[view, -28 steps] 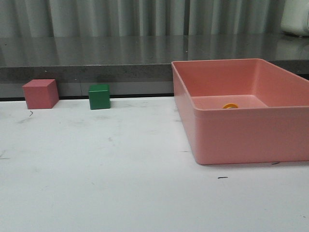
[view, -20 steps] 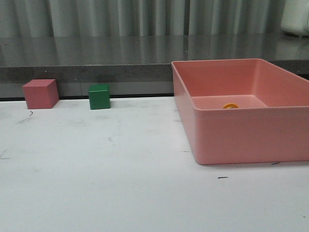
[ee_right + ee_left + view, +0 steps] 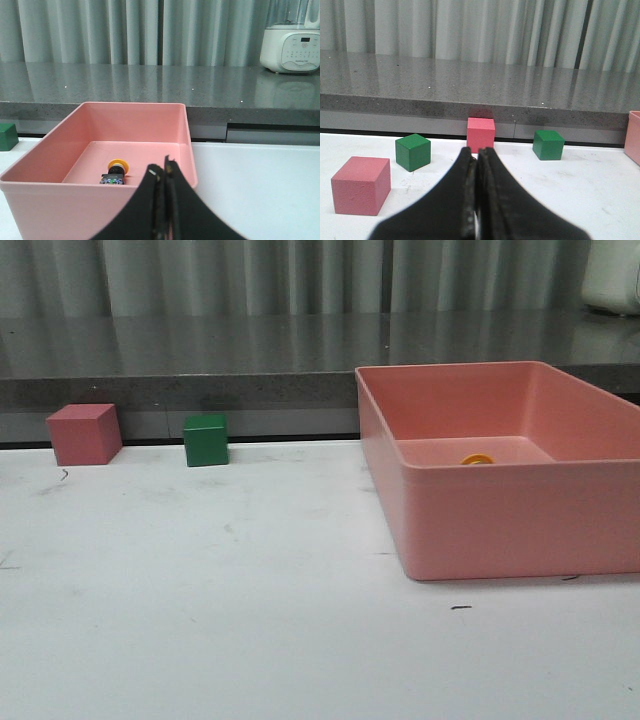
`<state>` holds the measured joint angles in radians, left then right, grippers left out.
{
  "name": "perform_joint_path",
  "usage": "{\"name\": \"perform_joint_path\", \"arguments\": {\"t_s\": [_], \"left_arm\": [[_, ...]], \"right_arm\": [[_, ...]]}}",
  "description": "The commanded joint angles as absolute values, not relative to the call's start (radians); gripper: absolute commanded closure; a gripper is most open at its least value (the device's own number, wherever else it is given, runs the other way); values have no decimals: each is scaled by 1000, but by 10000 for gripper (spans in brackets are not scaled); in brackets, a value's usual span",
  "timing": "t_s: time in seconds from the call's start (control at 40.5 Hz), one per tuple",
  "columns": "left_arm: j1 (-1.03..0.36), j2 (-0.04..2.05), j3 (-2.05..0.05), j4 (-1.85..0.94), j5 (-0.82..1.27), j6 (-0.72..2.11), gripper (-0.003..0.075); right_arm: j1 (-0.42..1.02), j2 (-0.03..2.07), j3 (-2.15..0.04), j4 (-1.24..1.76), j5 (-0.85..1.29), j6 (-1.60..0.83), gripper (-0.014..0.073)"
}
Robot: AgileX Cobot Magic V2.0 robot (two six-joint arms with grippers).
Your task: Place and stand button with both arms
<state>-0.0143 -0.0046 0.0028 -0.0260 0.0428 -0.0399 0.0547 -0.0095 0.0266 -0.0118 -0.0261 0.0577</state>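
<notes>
We see the small push-button with a yellow mushroom cap and black body point(image 3: 115, 173) lying on its side on the floor of the pink plastic rectangular bin point(image 3: 480, 530), which sits on the white desk point(image 3: 220, 620); the left gripper point(image 3: 476, 170) and the right gripper point(image 3: 164, 187) each show jaws pressed together, holding nothing; a green cube point(image 3: 206, 440) and a pink cube point(image 3: 84, 434) stand at the desk's far edge.

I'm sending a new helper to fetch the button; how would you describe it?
Find the big pink bin on the white table. The button lies on its side inside, the bin's only content: yellow mushroom cap, black body.
</notes>
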Motion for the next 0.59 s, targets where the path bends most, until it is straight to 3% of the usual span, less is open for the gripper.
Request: {"name": "perform_joint_path", "arguments": {"t_s": [0.0, 0.271, 0.567], "left_arm": [[-13, -28, 12, -34, -49, -40, 741], [-13, -28, -63, -36, -113, -40, 741], [-13, 104, -471, -34, 158, -40, 741]], "right_arm": [[47, -28, 23, -25, -109, 57, 662], [47, -28, -53, -25, -56, 57, 662], [47, 95, -410, -26, 188, 56, 662]]}}
